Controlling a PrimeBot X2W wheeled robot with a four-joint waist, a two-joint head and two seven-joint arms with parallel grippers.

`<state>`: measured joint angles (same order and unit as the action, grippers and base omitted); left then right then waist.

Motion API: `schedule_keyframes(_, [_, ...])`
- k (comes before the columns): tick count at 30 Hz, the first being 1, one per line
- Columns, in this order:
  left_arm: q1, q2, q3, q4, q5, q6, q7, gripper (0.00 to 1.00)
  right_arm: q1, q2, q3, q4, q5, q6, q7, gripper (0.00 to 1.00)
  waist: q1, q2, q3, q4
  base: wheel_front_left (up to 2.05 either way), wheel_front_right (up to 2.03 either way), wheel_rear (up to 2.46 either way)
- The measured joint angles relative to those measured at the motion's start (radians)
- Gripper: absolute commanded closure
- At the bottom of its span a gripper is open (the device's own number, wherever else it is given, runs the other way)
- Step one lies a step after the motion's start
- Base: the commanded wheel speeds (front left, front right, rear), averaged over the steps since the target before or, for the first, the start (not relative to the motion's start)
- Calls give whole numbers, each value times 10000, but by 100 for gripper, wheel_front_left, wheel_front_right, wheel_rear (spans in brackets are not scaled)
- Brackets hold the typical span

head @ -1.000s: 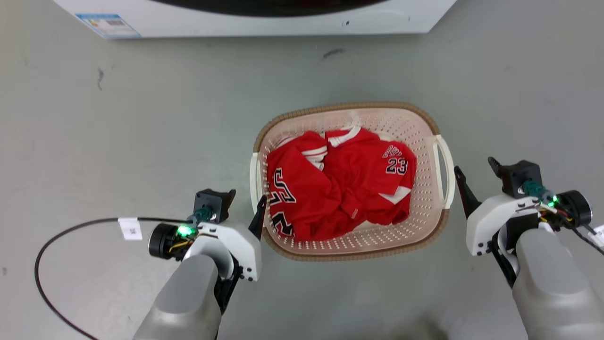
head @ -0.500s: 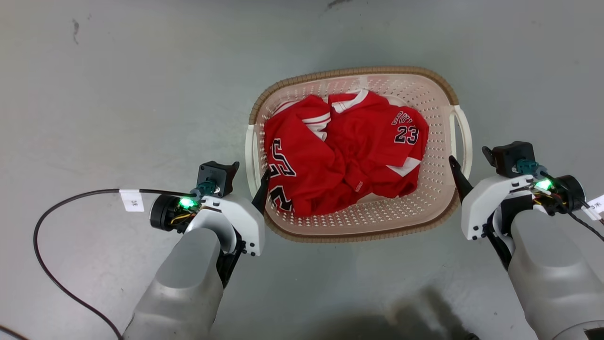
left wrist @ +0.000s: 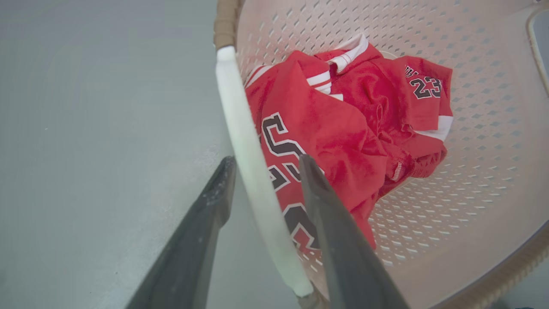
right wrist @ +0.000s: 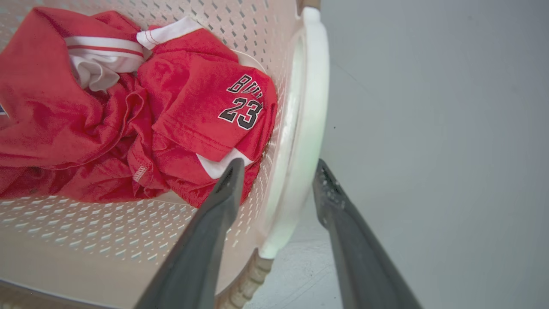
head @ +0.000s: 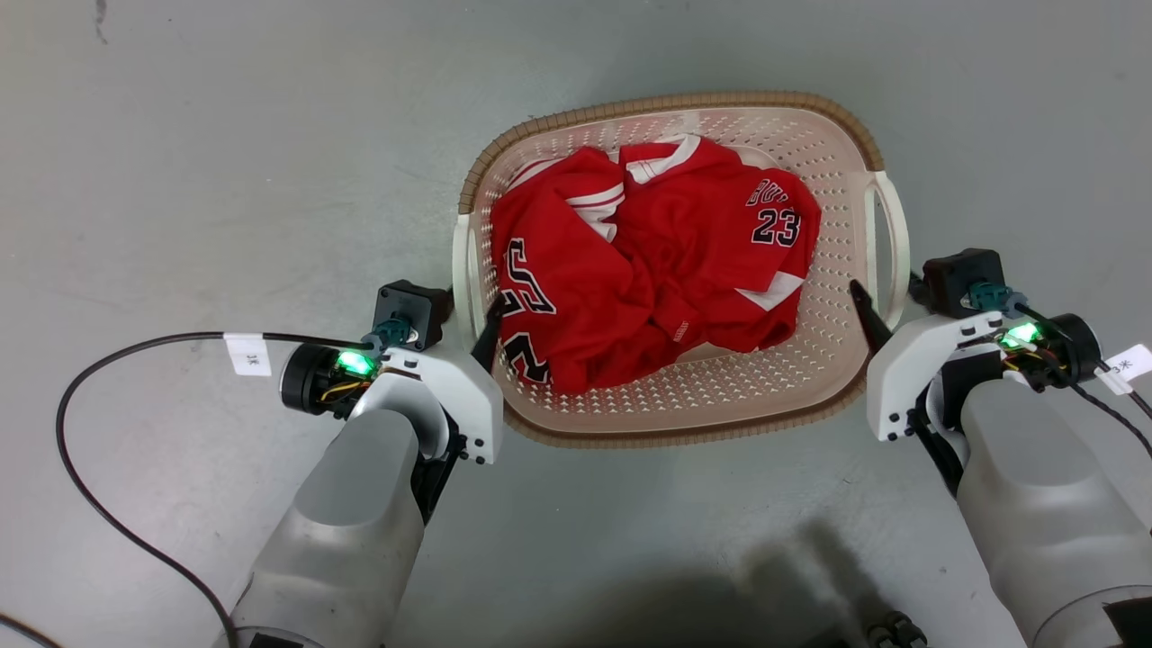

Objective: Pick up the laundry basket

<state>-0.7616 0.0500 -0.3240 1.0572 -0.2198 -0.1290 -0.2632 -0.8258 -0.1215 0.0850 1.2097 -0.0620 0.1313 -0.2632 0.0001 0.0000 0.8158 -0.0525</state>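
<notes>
Basket (head: 666, 105) sits on the floor (head: 225, 180), centred between the two arms, with a red jersey (head: 648, 270) crumpled inside. Its long axis runs left to right across the head view, so the two white handles lie at the short ends, one facing each arm. Left side: the left handle (left wrist: 244, 141) runs up between the left jaws, roughly in line with the fingers. The outer finger (left wrist: 201, 223) is over the floor just beside the strap, and the inner finger (left wrist: 330, 223) is inside the basket above the jersey. Jaws open, straddling the strap, not clamped; a gap shows on the inner side, and outer-side contact cannot be told. Right side mirrors this: the right handle (right wrist: 309, 107) passes between the right jaws, the inner finger (right wrist: 206, 231) over the perforated wall near the jersey hem and the outer finger (right wrist: 351, 240) over the floor. Jaws open, gaps on both sides. Each arm looks equally near its own handle. Judgement: the closing direction is across each strap, so both jaws should pinch inward before any lift. Uneven closure risks tilting the basket.
</notes>
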Motion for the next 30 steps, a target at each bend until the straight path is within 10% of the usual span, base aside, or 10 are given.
schedule_keyframes(30, [706, 42, -2309, 1615, -2915, 0, 1118, 100, 1027, 353, 1730, 782, 1225, -10, 1296, 100, -2, 0, -3030, 131, 0, 0, 0])
